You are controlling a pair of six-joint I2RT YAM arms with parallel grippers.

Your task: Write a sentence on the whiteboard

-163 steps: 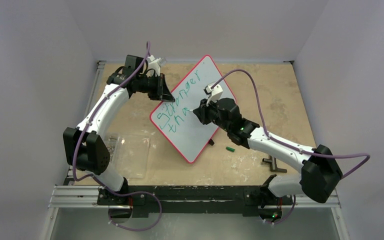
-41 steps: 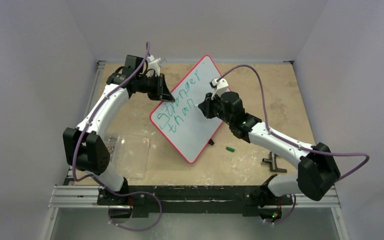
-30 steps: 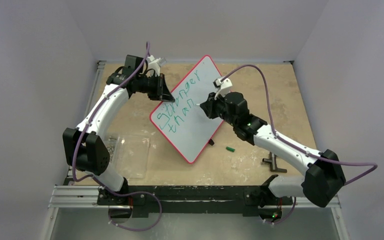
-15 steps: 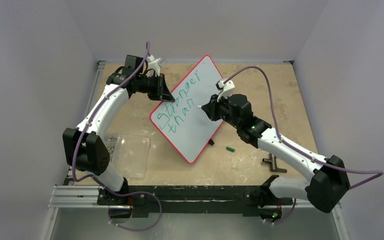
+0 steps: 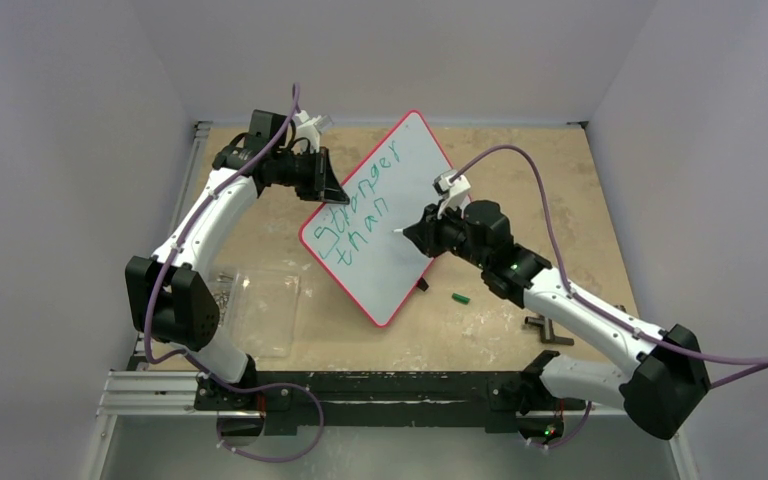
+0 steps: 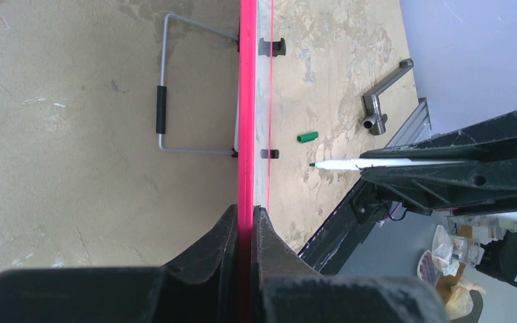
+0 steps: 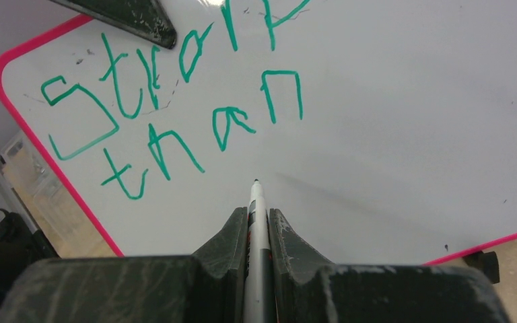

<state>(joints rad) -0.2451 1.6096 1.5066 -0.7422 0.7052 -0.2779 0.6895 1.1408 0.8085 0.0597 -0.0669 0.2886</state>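
The whiteboard (image 5: 400, 268), white with a red rim, stands tilted on edge in the middle of the table. The sentence (image 5: 352, 215) is in green marker and reads "Stronger" and "than" in two lines; it also shows in the right wrist view (image 7: 195, 124). My left gripper (image 5: 332, 190) is shut on the board's red rim (image 6: 246, 101) at its far left edge. My right gripper (image 5: 422, 232) is shut on a white marker (image 7: 256, 202). The marker tip sits just below "than", a short gap off the board's face, as the left wrist view (image 6: 377, 162) shows.
A green marker cap (image 5: 461, 298) lies on the table right of the board. A black metal tool (image 5: 545, 325) lies at the near right. A clear plastic sheet (image 5: 265, 310) lies at the near left beside small loose parts (image 5: 222, 285). The board's wire stand (image 6: 165, 108) is behind it.
The last letter of "than" was written. My right gripper then drew back toward the near side, the marker tip dropping below the second line. The left gripper has not moved.
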